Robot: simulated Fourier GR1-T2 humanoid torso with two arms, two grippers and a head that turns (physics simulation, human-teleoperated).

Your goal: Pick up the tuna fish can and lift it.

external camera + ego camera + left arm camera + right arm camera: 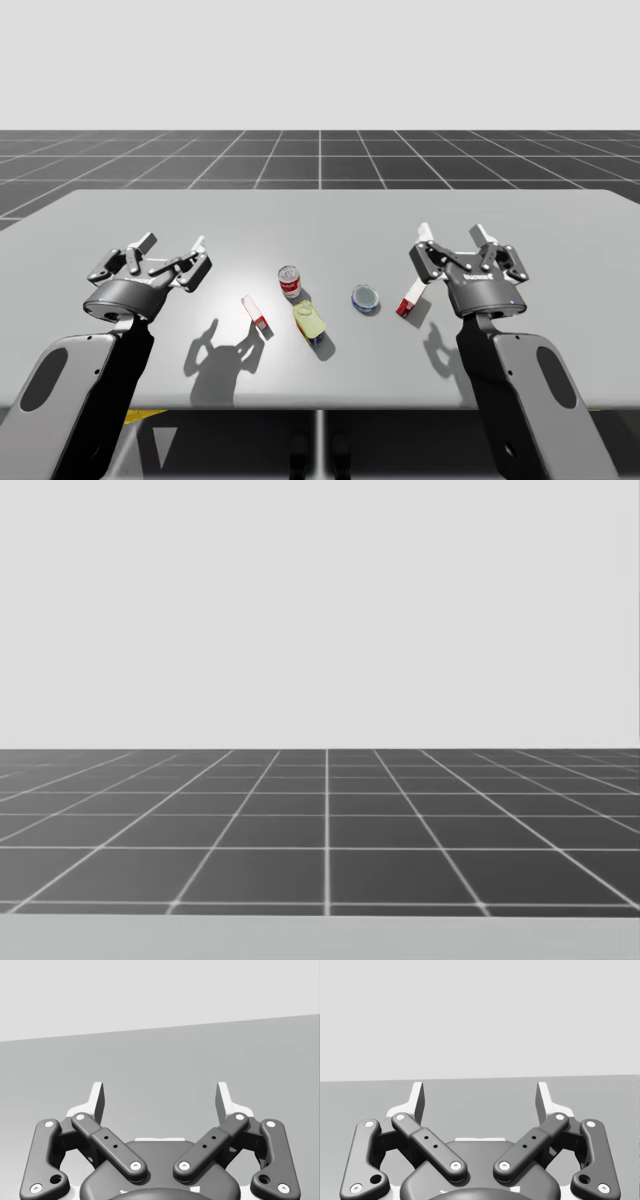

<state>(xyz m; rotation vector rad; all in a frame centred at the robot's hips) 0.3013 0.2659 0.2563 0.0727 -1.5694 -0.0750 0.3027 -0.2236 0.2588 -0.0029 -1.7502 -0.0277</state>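
The tuna fish can (365, 298), low and round with a blue side and a silvery lid, lies on the grey table (320, 215) right of centre. My right gripper (454, 237) hovers open to the can's right, nothing between its fingers (417, 1100). My left gripper (173, 244) is open over the table's left part, well away from the can. In the left wrist view the left gripper (160, 1097) holds nothing and only bare table lies ahead of it.
A red and white upright can (289, 281) stands left of the tuna can. A yellow-topped, box-shaped can stands in front of it. One red and white box (255, 313) lies further left, another (408, 300) under my right gripper.
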